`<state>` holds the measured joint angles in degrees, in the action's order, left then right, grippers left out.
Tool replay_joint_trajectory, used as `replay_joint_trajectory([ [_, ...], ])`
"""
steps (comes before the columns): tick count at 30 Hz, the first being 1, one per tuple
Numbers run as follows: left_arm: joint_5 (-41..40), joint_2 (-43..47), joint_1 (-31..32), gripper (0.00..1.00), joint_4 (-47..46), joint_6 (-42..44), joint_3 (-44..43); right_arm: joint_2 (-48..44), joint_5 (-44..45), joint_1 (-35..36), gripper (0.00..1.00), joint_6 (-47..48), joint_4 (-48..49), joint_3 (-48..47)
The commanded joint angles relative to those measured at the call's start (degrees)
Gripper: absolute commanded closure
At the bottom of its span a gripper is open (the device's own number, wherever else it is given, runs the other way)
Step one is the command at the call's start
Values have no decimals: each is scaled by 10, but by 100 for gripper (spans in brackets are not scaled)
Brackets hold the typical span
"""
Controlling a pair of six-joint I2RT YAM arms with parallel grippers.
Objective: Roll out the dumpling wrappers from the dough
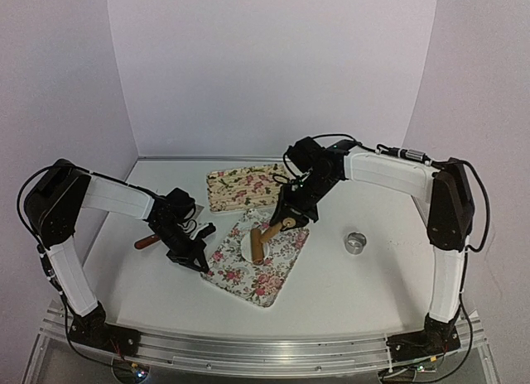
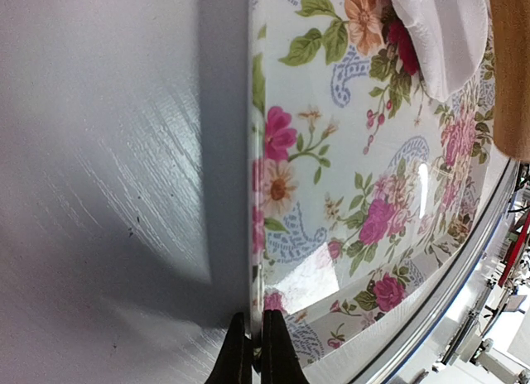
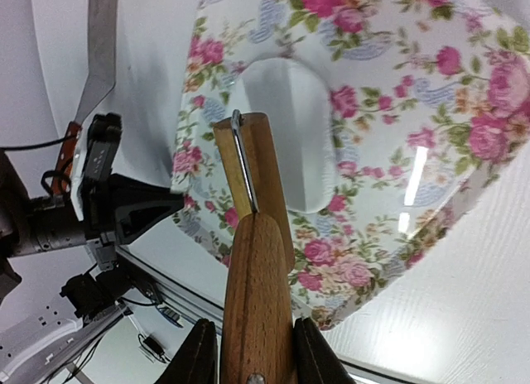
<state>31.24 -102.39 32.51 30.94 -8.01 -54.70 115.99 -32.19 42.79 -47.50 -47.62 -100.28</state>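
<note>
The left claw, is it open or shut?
Shut. In the left wrist view, the left claw has its two dark fingertips squeezed together, pinching the thin edge of the flowered tray.

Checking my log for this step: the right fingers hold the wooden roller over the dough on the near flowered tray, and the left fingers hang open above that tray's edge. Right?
Not quite. The left fingers are shut, pinching the rim of the flowered tray, as the left wrist view shows. The rest stands: the right fingers hold the wooden roller over the dough.
</note>
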Motion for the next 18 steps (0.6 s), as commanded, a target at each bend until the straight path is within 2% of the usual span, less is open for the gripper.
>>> replay_joint_trajectory([
  [1, -24, 0, -3, 100, -14, -1, -10, -23, 30, -24, 100, -2, 7, 32],
  [10, -24, 5, -3, 100, -12, 1, -8, 41, 75, -31, 100, -14, 0, 31],
  [18, -22, 0, -3, 100, -14, 3, -9, 100, 129, -26, 100, -5, -50, 39],
])
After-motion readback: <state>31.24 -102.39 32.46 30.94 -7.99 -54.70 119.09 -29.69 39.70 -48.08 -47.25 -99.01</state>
